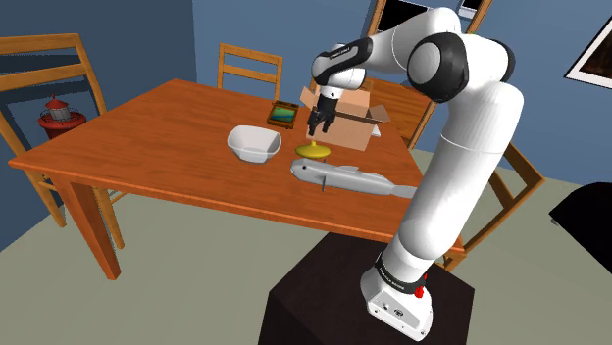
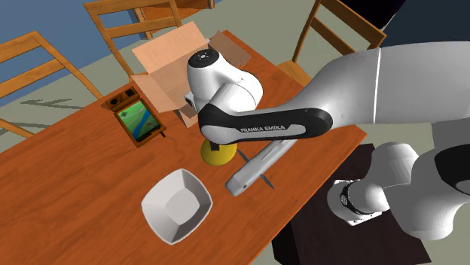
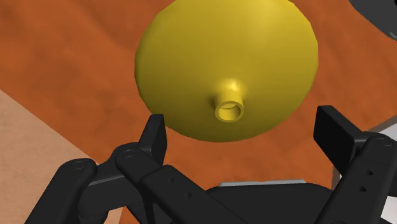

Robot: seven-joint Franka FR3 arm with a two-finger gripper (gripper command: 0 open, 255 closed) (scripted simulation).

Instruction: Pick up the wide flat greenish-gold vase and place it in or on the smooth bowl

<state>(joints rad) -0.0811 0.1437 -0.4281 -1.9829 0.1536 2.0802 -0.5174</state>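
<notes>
Spreading both black fingers (image 3: 154,137) wide, gripping nothing. Hanging the gripper (image 3: 245,127) just above the wide, flat yellow-gold vase (image 3: 222,57), straddling its short narrow neck from overhead without touching it. Finding that vase upright on the wooden table (image 1: 147,137), just beside the white bowl (image 1: 254,144), on the shoulder view's right of it and apart from it. Noting a long grey fish-shaped object (image 1: 348,177) lying near the vase on the stand's side, an open cardboard box (image 1: 363,123) standing behind, and a small green-faced tray (image 1: 284,115) next to that box.
</notes>
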